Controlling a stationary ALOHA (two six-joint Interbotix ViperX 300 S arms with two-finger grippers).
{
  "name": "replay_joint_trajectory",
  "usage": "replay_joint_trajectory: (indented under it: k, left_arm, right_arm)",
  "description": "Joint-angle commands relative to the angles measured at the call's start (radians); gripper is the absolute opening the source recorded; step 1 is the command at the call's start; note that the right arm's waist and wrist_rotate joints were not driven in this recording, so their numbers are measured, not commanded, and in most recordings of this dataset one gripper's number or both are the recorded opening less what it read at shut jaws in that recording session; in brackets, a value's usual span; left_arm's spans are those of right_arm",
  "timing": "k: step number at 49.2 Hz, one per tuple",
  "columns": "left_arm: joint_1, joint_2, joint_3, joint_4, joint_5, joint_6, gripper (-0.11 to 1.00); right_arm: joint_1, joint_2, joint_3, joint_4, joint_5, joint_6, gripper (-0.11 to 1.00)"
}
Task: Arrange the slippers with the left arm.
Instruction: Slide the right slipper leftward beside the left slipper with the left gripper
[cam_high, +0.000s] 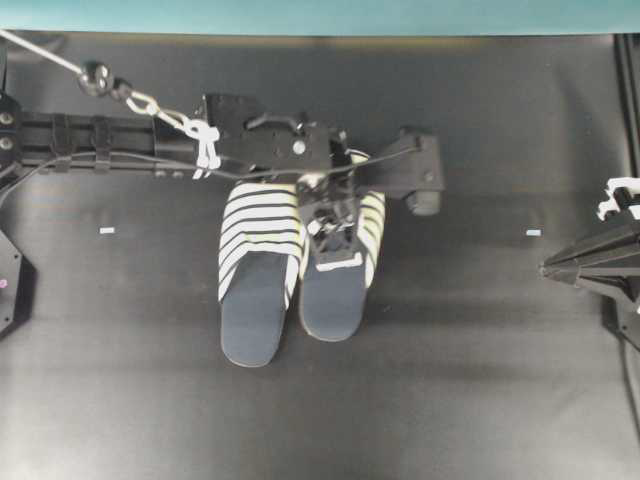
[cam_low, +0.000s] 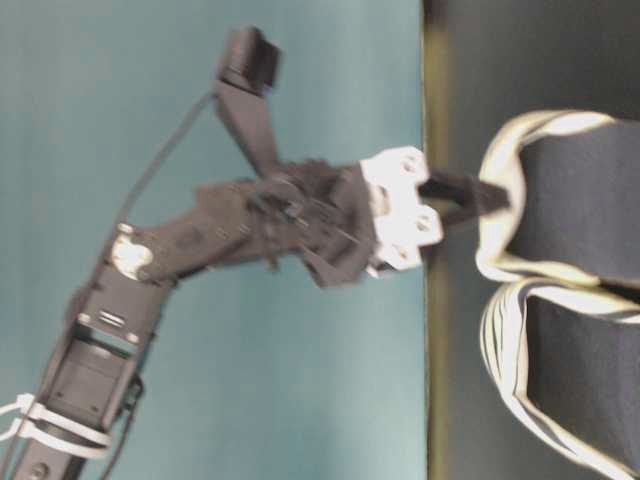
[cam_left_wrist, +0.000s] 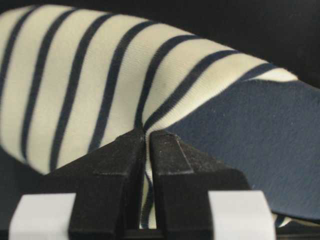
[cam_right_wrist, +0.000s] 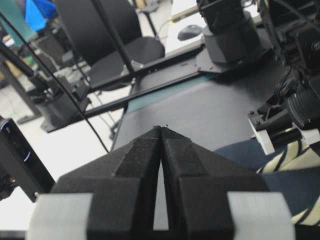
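Observation:
Two slippers lie side by side mid-table, toes toward the back. The left slipper (cam_high: 258, 255) lies free. My left gripper (cam_high: 337, 262) comes down over the right slipper (cam_high: 333, 305). It is shut on the rim of that slipper's striped toe cover (cam_left_wrist: 90, 75), where the cover meets the navy insole (cam_left_wrist: 260, 140). The left gripper (cam_left_wrist: 147, 135) shows a thin fold of striped fabric between its jaws. From table level the left gripper (cam_low: 480, 195) bites the striped edge of the upper slipper (cam_low: 580, 190), with the other slipper (cam_low: 590, 380) below it. My right gripper (cam_right_wrist: 161, 129) is shut and holds nothing, parked at the right edge (cam_high: 548, 268).
The left arm (cam_high: 120, 140) stretches across the back of the black mat from the left, its wrist camera block (cam_high: 420, 170) sticking out right of the slippers. Small white tape marks (cam_high: 107, 230) (cam_high: 533, 232) sit on the mat. A teal wall (cam_high: 320, 15) borders the back.

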Motion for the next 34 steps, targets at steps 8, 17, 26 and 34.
replay_joint_trajectory:
  k: [8,17,26,34]
  left_arm:
    - [-0.012,-0.021,0.032,0.002,-0.026,-0.087,0.01]
    - [-0.061,-0.015,0.006,0.002,-0.015,-0.166,0.01]
    - [-0.095,-0.015,0.014,0.002,0.011,-0.184,0.01]
    - [-0.091,-0.020,0.018,0.002,-0.029,-0.173,0.01]
  right_arm:
    - [0.000,0.002,-0.003,0.002,-0.005,0.000,0.00]
    - [0.000,0.002,-0.002,0.002,-0.005,0.000,0.00]
    - [0.000,0.002,0.000,0.002,-0.005,0.000,0.00]
    - [0.000,0.002,0.000,0.002,-0.005,0.000,0.00]
